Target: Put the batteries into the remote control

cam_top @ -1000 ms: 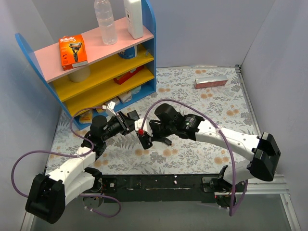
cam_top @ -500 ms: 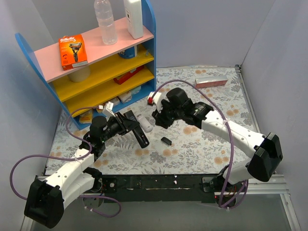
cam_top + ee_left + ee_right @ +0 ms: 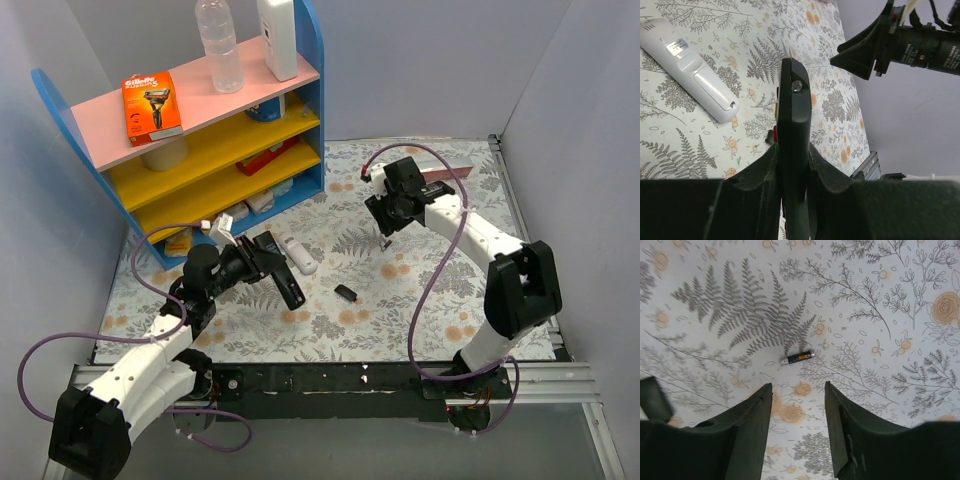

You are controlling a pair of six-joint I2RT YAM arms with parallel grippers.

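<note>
- The left gripper has its fingers clamped on the sides of the black remote control. It holds the remote edge-on above the floral cloth.
- Red and yellow buttons show along one edge of that remote in the left wrist view.
- The right gripper hangs well to the right of the black remote control and farther from the arm bases. Its fingers stand apart with nothing between them.
- One battery, a dark cell with an orange mark and a silver tip, lies flat on the cloth just ahead of the right gripper's open fingers. It touches neither of them and is well apart from the black remote control.
- A white remote lies on the cloth just beyond the black remote control.
- A small black piece rests on the cloth near the black remote control's lower end, on its right.
</note>
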